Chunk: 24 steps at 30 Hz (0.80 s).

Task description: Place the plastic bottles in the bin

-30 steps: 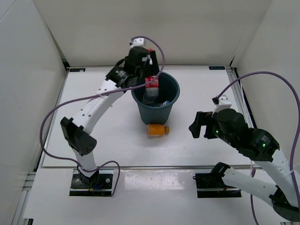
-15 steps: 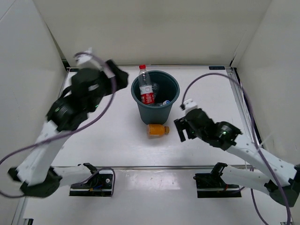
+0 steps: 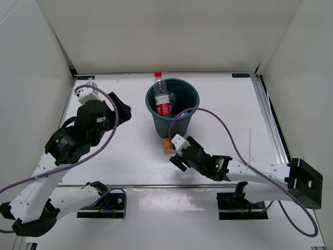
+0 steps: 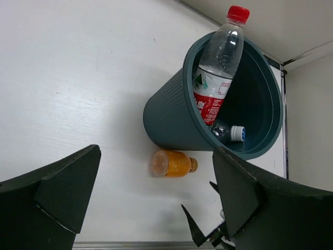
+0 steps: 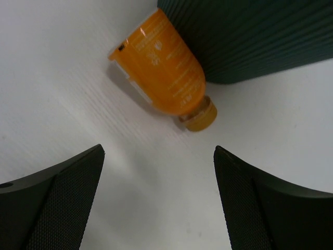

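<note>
The right gripper (image 5: 158, 151) is released, jaws spread wide with nothing between them. It hangs low over the table (image 3: 234, 104), pointed at the orange bottle (image 5: 161, 78) just ahead of the fingertips. That bottle lies on its side at the foot of the bin (image 5: 250, 36), the only one left outside. The wide jaws suit it: the body is squat and will want a broad bite across its middle.

The ribbed bin wall crowds one flank of the bottle. From the wrist view I cannot tell whether they touch or merely sit close. A finger going down on that side has little room, while the other flank and both ends face bare table, so I would approach from there.

The left gripper (image 3: 122, 107) is also open and empty, raised well to the left of the bin, out of the way.

Inside the bin, the red-labelled bottle (image 4: 216, 73) leans on the rim with its cap poking above. A clear bottle (image 4: 231, 134) lies lower down. The mouth has space for the last drop.
</note>
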Available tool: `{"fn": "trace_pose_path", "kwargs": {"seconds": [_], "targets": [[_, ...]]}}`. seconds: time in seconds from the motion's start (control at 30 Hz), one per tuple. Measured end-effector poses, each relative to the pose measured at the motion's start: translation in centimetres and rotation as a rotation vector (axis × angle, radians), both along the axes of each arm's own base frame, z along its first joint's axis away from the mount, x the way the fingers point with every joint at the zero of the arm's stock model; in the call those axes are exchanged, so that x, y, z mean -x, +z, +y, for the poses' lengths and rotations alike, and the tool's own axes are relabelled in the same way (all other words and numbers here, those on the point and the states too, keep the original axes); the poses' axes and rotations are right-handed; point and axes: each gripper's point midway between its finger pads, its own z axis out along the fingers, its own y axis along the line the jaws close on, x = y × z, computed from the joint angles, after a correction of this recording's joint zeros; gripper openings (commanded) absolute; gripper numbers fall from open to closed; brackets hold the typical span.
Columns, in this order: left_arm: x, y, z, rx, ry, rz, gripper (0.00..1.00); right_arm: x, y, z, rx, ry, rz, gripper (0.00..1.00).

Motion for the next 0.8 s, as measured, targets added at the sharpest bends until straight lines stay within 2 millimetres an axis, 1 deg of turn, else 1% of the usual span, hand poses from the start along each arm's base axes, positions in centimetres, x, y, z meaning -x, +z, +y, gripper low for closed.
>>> {"fn": "trace_pose_path", "kwargs": {"seconds": [0.03,0.13,0.27,0.37,0.57,0.67,0.8], "targets": [[0.1,-0.4,0.0,-0.005,0.0,0.012,1.0,-0.2,-0.1,0.2,-0.004,0.002,-0.006,0.89],[0.6,-0.9,0.3,0.004,0.003,0.021,1.0,-1.0,-0.5,1.7,-0.05,0.029,-0.051,0.9],[1.6,-2.5,1.0,0.008,0.011,0.046,1.0,-1.8,-1.0,2.6,-0.081,0.053,-0.082,0.9],[2.1,-3.3,1.4,0.006,0.014,0.058,1.0,-2.5,-0.9,3.5,-0.113,0.063,-0.095,0.9],[2.6,-4.7,1.8,-0.002,0.019,0.083,1.0,-4.3,-0.4,4.5,-0.203,0.07,-0.092,0.9],[2.8,-5.3,2.0,-0.014,0.021,0.1,1.0,-5.0,-1.0,4.7,-0.224,0.073,-0.066,0.9],[2.9,-5.5,2.1,-0.019,0.021,0.106,1.0,-4.4,-2.5,5.4,-0.225,0.128,-0.01,0.89]]}}
